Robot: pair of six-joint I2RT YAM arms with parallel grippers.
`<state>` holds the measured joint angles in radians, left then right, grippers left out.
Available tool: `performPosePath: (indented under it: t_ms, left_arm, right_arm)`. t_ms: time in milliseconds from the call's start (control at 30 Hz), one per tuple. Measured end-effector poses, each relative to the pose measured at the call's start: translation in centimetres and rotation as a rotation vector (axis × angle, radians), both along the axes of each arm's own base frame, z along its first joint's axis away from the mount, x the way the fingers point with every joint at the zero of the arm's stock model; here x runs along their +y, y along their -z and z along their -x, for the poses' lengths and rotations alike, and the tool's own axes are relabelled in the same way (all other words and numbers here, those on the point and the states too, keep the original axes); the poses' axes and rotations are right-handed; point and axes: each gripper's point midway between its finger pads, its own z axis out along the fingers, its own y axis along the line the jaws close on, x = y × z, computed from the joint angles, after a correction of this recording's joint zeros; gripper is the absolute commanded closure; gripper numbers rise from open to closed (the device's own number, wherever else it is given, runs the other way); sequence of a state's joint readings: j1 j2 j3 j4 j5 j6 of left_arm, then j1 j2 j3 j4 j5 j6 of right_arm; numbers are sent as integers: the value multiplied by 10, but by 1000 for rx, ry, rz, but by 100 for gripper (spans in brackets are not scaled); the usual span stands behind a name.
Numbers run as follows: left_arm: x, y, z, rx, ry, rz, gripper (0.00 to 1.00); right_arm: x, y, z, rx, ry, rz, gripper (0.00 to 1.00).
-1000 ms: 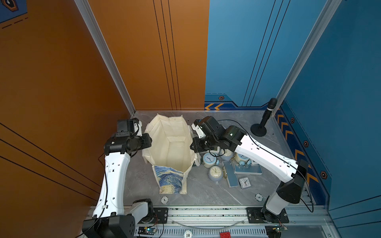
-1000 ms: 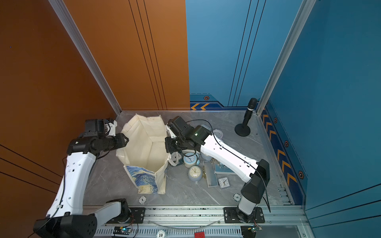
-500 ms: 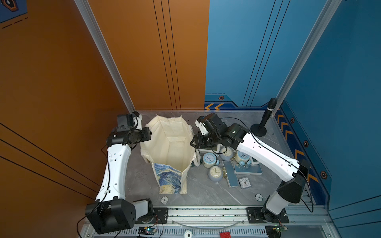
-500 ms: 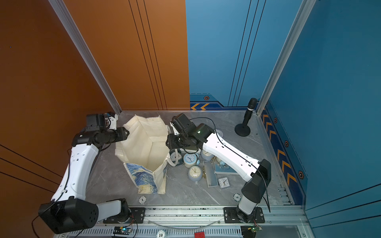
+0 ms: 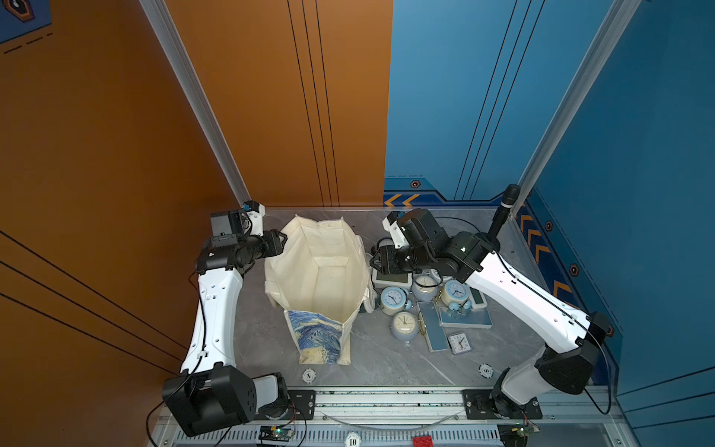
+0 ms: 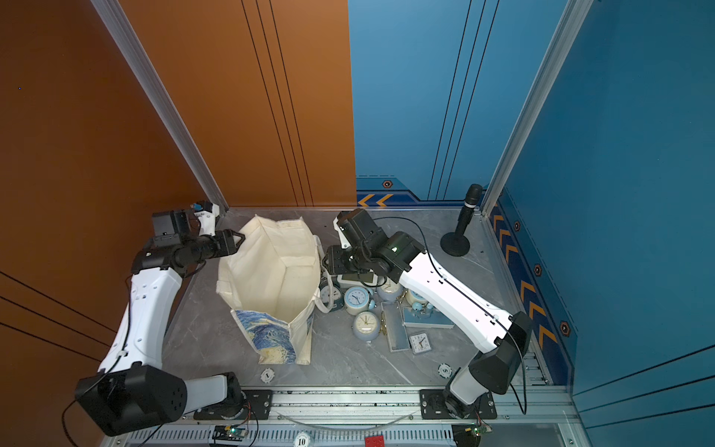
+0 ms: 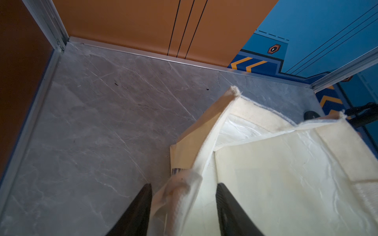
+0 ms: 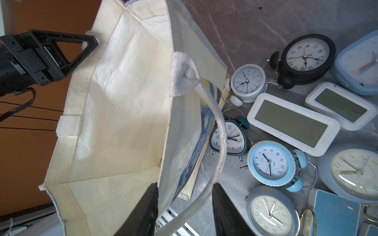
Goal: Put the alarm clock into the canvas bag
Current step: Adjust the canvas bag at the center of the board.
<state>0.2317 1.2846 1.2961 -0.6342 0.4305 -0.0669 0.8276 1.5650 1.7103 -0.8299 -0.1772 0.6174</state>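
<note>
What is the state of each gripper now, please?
Left gripper: open, around the rim of the cream canvas bag with the blue-and-yellow print.
Right gripper: open, beside this bag's wall and cream handle.

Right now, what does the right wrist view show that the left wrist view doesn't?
Right wrist only: the alarm clocks lying beside the canvas bag, the bag's handle, and the left end effector at the far rim. Left wrist only: the bare back corner of the table. Both: the bag's open cream inside and a stretch of its rim.
</note>
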Motion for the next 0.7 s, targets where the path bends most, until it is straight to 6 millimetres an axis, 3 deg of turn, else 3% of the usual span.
performPosePath:
  t_ms: [167, 300, 533, 700]
  left_arm:
    - [-4, 4, -3, -13, 13, 40, 83]
    - [-5, 7, -2, -34, 13, 76, 94]
    - [-5, 13, -3, -68, -3, 163, 100]
    - [1, 13, -3, -77, -17, 213, 100]
  right_arm:
    - [-8, 5, -3, -6, 27, 22, 58]
    - [-28, 2, -9, -45, 78, 45, 62]
    - [-90, 9, -25, -77, 232, 107, 62]
    - [-137, 38, -29, -42, 323, 193, 57]
